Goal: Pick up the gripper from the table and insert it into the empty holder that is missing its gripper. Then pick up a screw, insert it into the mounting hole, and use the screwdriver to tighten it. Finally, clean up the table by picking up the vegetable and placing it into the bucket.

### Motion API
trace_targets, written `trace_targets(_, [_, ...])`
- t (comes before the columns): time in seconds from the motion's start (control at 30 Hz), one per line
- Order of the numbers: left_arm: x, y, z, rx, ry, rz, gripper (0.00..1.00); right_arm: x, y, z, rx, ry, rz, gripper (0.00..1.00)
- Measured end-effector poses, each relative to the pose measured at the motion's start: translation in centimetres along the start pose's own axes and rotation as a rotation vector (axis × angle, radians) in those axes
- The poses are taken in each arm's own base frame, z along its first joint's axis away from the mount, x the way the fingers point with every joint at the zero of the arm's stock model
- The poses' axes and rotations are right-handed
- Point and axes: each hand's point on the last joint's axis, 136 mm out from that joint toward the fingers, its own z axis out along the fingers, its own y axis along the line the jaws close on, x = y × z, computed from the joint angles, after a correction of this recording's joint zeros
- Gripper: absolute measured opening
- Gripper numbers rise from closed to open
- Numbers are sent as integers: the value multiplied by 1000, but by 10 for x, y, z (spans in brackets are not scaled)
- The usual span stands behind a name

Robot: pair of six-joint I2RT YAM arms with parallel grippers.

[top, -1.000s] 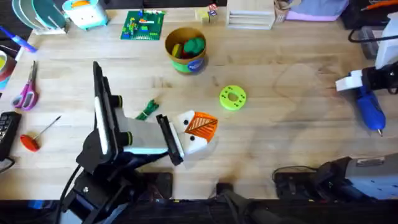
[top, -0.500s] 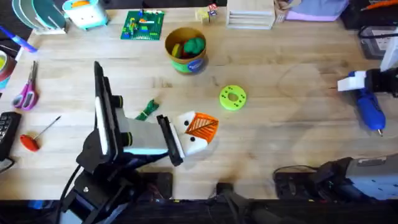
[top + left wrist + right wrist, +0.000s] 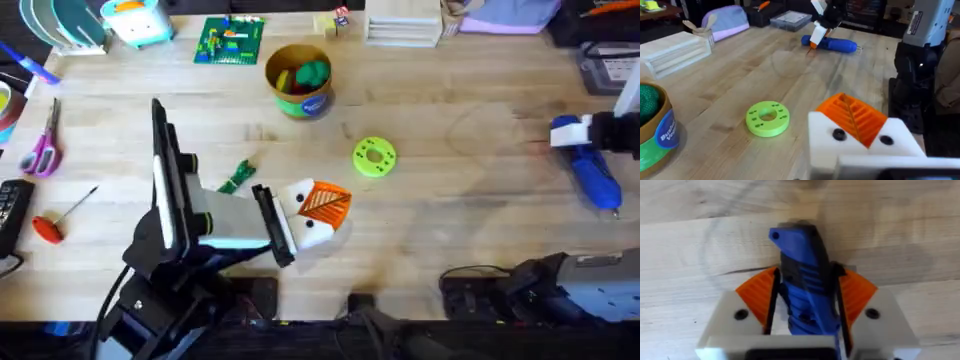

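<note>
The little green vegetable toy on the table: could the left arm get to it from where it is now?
Probably yes. The vegetable lies on bare wood just beyond the left arm's forearm, nothing on top of it. But the left gripper points the other way, toward the green disc, so the arm would need to swing back.

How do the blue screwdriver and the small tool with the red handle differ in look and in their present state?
The screwdriver is thick and bright blue with black parts; the red-handled tool is a thin metal shaft with a small red handle. The screwdriver is clamped between the right gripper's orange pads at the table's right edge; the red-handled tool lies free near the left edge, with no gripper at it. Both are long tools lying on the wooden table.
</note>
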Motion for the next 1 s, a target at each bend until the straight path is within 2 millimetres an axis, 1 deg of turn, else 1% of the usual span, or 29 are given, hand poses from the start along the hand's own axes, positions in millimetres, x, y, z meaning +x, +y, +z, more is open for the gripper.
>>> trace_targets(0.07, [0,0,0,0,0,0,6,0,0,0,0,-2,0,584])
trace_targets(0.27, [0,0,0,0,0,0,6,-2,-1,0,2,-7,-1,417])
trace_targets(0.4, [0,0,0,0,0,0,6,-2,-3,1,10,-8,-2,264])
trace_targets(0.47, [0,0,0,0,0,0,6,-2,-4,1,15,-8,-4,222])
trace_targets(0.53, [0,0,0,0,0,0,6,-2,-6,1,27,-6,-9,122])
trace_targets(0.57, [0,0,0,0,0,0,6,-3,-8,1,35,-7,-11,52])
trace_targets(0.6, [0,0,0,0,0,0,6,-3,-9,1,40,-8,-11,23])
trace_targets(0.9, [0,0,0,0,0,0,6,-4,-9,1,45,-3,-14,27])
trace_targets(1.0, [0,0,0,0,0,0,6,-5,-8,-2,54,10,-22,27])
